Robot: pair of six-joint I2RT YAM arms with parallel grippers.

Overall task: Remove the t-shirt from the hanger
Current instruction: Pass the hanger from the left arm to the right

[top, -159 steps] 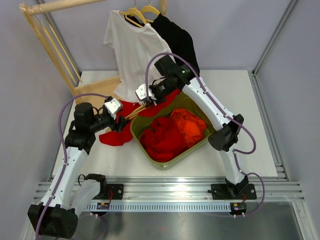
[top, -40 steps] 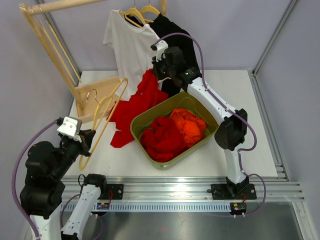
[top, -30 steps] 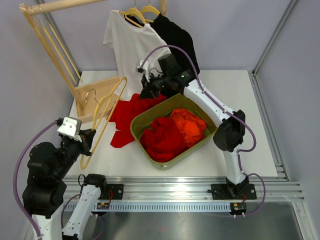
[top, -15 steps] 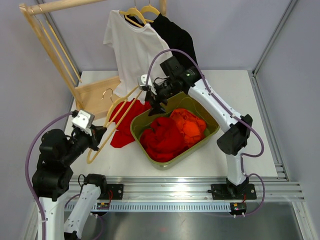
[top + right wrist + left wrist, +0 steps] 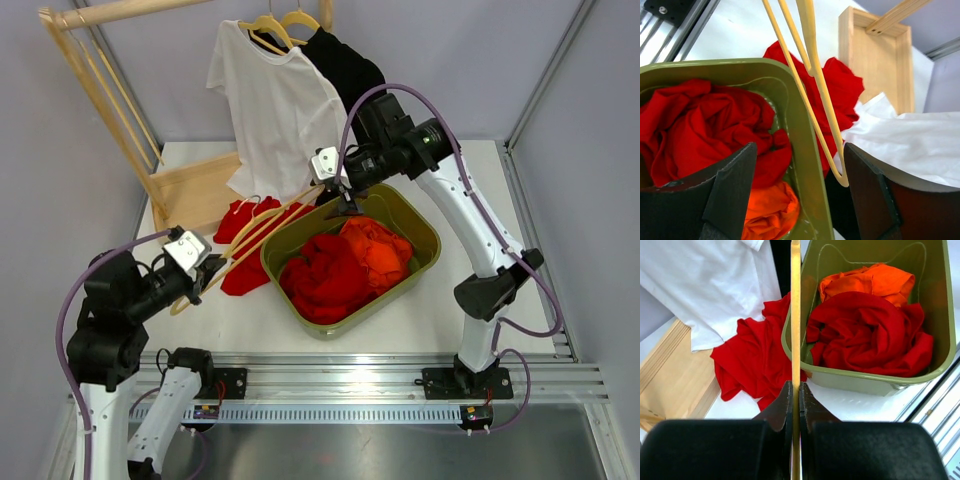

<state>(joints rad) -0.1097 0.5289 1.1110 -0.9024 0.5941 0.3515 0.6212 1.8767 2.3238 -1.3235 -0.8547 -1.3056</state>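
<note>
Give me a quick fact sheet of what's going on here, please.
Left tool: shut on the wooden hanger
Right tool: open, empty, over the far edge of the green bin
Red t-shirt: crumpled on the table beside the bin, under the hanger
Bin contents: red and orange clothes
Hanging behind: white t-shirt, black t-shirt

Green bin (image 5: 418, 213) — red and orange clothes (image 5: 327, 276) inside.

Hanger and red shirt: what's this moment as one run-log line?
left gripper: shut on hanger | right gripper: open, empty, over bin rim | red t-shirt: off hanger, on table beside bin
</note>
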